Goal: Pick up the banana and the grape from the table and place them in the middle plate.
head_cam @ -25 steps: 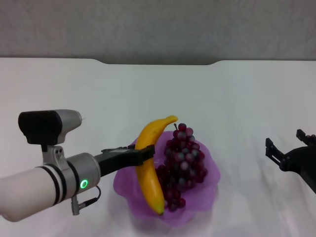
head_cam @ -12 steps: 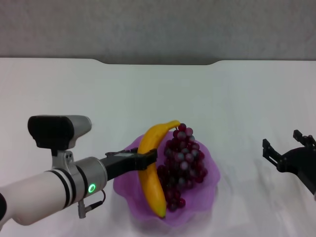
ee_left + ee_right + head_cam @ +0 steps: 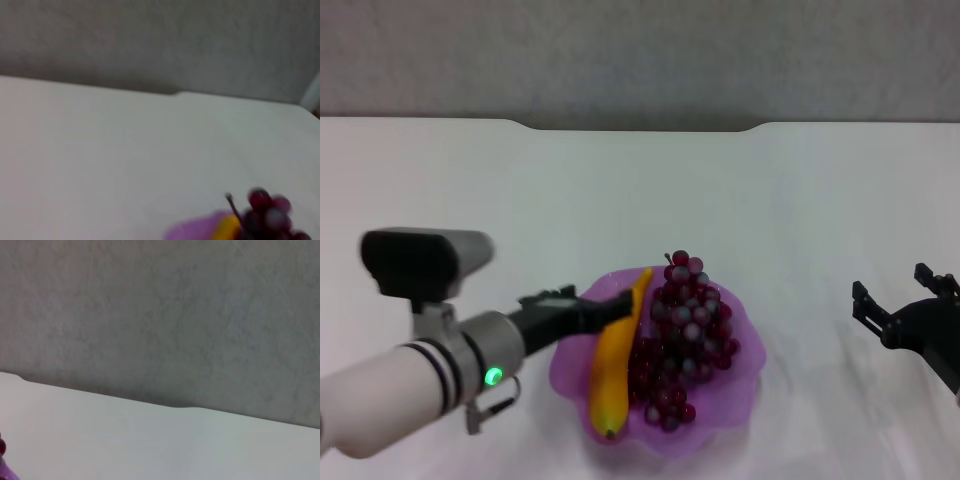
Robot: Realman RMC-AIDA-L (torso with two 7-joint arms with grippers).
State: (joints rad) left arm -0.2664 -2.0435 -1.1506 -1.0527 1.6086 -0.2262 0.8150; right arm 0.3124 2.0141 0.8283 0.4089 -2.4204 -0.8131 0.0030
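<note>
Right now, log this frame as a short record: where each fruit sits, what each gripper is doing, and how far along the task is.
banana: lying in the middle plate, beside the grape
grape: bunch resting in the plate
left gripper: at the plate's left rim, by the banana's upper end; grip state unclear
right gripper: open, off to the right above the table, holding nothing
task status: both fruits in the plate

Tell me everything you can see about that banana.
The banana is one curved, yellow-orange fruit, smooth-skinned, with a darker near tip. It lies in the purple plate, along its left side, lengthwise away from the robot, pressed against the grapes. The left gripper sits at its far end; whether it touches is unclear.
</note>
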